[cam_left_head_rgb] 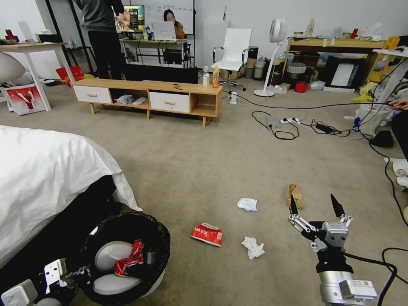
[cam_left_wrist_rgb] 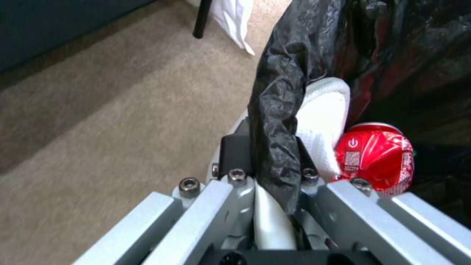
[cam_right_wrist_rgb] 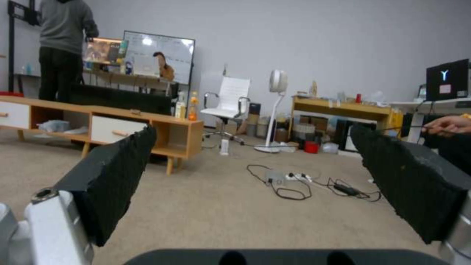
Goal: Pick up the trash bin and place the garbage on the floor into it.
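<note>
Bin (cam_left_head_rgb: 127, 255) rim inside left end effector (cam_left_wrist_rgb: 275, 162)

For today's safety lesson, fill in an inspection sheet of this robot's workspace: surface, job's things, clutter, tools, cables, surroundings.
Surface: beige carpet floor.
Job's things: trash bin, black-lined, holds a crushed red can; on the carpet lie a red-white carton, two tissues, a brown paper box.
Clutter: assorted items on and under the desk by the far wall.
Tools: left tool shut on the bin's rim; right tool open, above the carpet.
Cables: black cables and a power strip on the floor.
Surroundings: white-covered bed, low wooden cabinet.
</note>
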Robot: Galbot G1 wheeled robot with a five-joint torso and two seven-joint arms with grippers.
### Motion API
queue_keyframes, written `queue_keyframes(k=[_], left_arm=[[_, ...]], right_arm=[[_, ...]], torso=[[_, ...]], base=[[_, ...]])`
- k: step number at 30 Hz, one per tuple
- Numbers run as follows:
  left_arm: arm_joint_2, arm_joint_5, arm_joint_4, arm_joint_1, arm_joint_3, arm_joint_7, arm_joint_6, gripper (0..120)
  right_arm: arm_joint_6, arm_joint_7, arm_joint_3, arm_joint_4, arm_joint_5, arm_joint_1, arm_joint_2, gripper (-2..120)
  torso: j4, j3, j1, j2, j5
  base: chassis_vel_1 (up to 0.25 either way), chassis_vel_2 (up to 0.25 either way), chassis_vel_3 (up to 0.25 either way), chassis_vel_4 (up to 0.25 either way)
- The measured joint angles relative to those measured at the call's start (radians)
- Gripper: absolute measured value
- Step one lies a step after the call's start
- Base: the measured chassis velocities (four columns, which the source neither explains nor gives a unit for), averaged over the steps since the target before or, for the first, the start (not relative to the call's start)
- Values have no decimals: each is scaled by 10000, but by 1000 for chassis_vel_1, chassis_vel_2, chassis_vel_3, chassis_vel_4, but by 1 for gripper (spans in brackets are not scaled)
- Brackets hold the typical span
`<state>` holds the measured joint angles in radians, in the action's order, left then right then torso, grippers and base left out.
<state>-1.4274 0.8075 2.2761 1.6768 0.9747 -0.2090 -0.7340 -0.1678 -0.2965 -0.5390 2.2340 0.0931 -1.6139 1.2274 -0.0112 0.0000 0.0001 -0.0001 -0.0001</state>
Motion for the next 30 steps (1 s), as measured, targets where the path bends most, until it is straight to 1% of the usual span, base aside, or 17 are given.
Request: queue_keyframes(k=[4,7,30], left_arm=[[0,-11,0,8,-18,7,2,3],[-2,-20,3,15,-25,9,1,3],[8,-25,71,43,-67,10,-2,3]], right_arm=[[-28,20,11,0,-2,1,-1,100],[-86,60,15,-4,-1,6,-9,100],[-106,96,2,-14,12,-2,-62,100]], torso=[[0,1,1,0,1],[1,1,1,0,1],[0,0,0,2,1]], base=[[-115,126,112,-116],[-56,31,66,-65],[0,0,0,0]])
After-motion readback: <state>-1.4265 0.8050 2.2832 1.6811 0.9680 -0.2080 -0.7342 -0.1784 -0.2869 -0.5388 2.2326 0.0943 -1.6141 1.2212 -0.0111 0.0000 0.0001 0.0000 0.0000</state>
